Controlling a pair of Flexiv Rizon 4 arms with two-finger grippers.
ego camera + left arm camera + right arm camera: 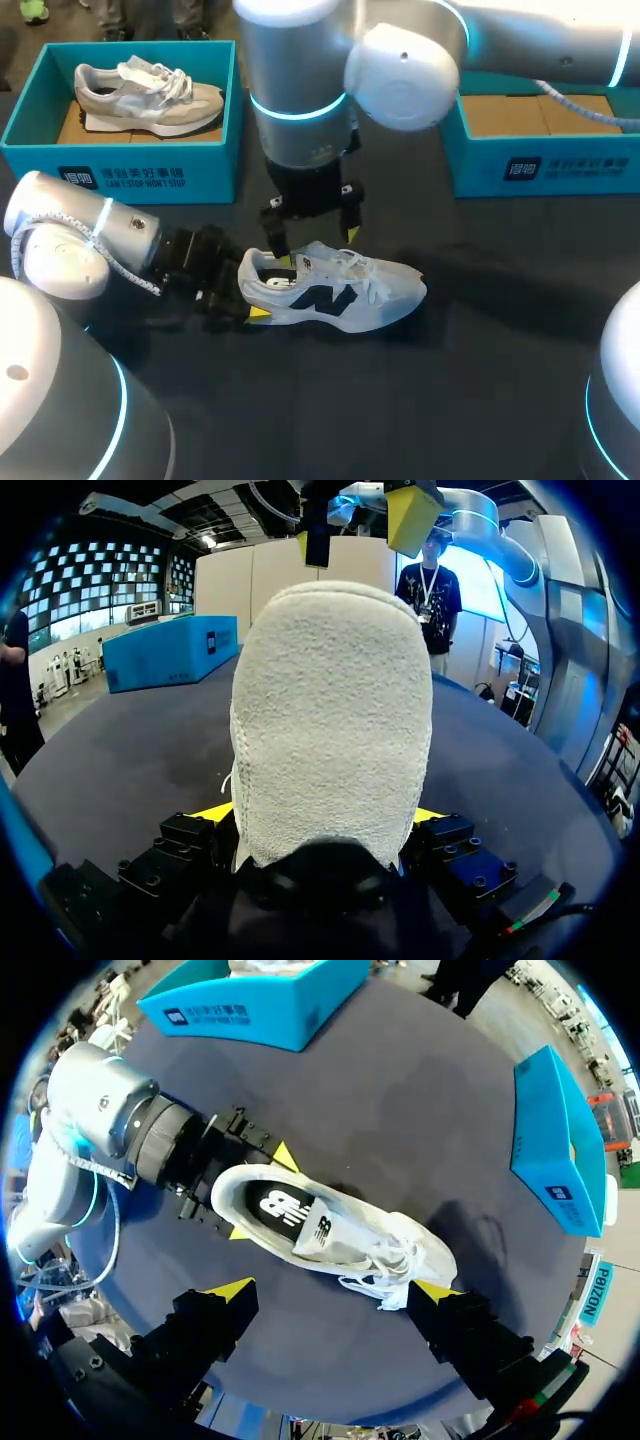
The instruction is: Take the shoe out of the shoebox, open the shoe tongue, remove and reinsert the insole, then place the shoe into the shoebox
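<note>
left claw clamped on white shoe heel, right claw apart above

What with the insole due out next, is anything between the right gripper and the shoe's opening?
Nothing visible does: the right gripper hangs over the shoe, jaws open, its opening bare below. The left gripper grips only the heel.

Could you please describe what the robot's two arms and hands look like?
Both the left arm and the right arm are thick, rounded silver-white tubes with glowing cyan rings at the joints. A white braided cable loops along the left arm near its wrist. The left hand and the right hand are blocky black units, each with two fingers ending in bright yellow tips.
</note>
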